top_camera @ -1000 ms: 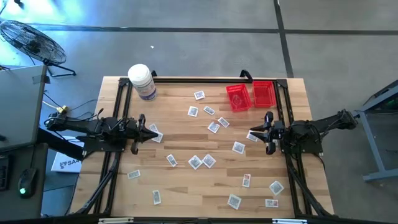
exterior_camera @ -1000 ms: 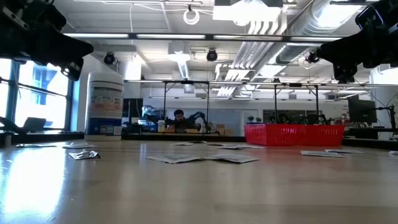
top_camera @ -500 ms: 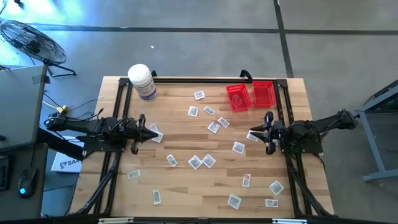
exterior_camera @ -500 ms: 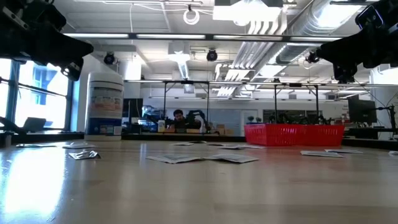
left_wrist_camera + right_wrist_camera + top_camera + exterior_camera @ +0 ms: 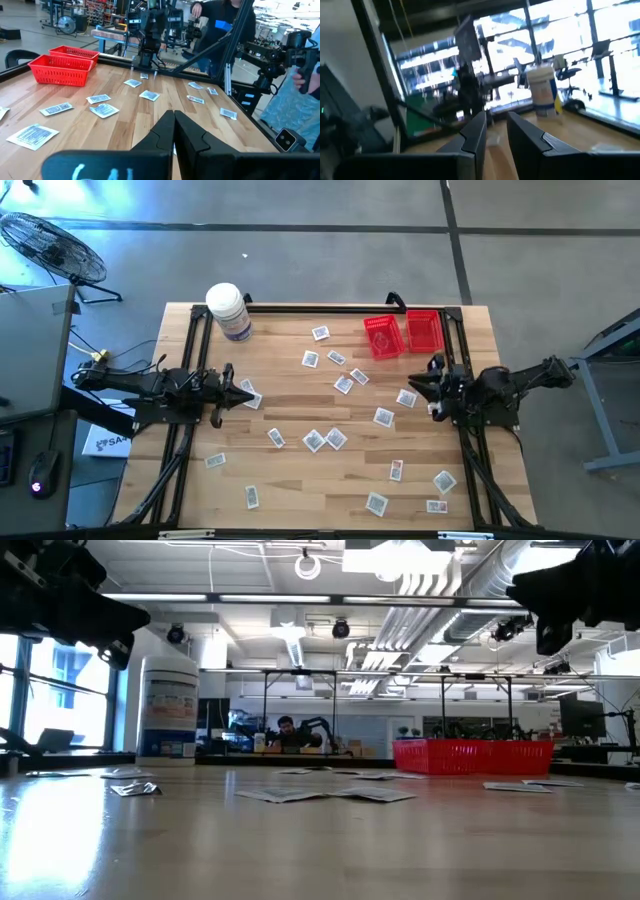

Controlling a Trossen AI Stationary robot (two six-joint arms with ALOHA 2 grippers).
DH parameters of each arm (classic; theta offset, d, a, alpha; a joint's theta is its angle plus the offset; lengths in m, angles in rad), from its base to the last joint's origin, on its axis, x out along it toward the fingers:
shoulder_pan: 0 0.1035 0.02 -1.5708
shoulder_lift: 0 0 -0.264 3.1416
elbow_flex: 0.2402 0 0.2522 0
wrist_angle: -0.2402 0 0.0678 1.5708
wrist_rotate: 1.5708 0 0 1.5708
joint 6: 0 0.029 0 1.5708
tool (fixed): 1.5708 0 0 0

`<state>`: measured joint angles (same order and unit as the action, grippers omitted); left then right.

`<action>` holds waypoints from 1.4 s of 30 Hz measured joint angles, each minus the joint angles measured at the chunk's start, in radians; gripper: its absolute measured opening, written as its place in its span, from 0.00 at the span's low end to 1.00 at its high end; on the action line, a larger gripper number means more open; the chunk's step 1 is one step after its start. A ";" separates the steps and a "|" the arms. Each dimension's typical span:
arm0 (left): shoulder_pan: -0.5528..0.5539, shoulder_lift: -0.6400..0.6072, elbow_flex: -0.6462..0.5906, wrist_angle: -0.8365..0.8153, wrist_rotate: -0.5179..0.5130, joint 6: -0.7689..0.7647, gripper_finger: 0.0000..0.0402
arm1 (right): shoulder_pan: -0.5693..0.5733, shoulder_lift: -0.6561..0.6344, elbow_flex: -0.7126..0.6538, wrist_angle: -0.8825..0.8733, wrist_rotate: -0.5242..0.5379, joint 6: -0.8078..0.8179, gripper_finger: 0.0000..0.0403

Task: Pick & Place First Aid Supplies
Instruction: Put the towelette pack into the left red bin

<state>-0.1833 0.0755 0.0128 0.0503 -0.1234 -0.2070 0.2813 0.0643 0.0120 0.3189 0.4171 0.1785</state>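
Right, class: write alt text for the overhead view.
Small white packets lie scattered over a wooden table, with two red baskets and a white bottle along its far edge. A dark robot arm reaches in from each side.

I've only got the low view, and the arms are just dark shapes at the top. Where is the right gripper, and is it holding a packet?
Observer: From above, the right gripper hangs over the right side of the table, next to a loose packet.
Operator: So it's empty?
Observer: Yes. Its wrist view shows the fingers apart with nothing between them.
Operator: And the left one?
Observer: The left gripper is shut on nothing, at the table's left side.
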 joint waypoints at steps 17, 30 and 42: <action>0.000 0.000 0.000 0.000 0.000 0.000 0.00 | 0.000 0.180 -0.003 0.167 0.072 0.093 0.18; 0.000 0.000 0.000 0.000 0.000 0.000 0.00 | 0.000 0.844 0.105 0.539 0.018 0.209 0.18; 0.000 0.000 0.000 0.000 0.000 0.000 0.00 | 0.000 1.268 0.563 0.165 -0.052 0.330 0.18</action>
<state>-0.1833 0.0757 0.0128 0.0500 -0.1234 -0.2070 0.2817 1.3326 0.5746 0.4841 0.3651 0.5085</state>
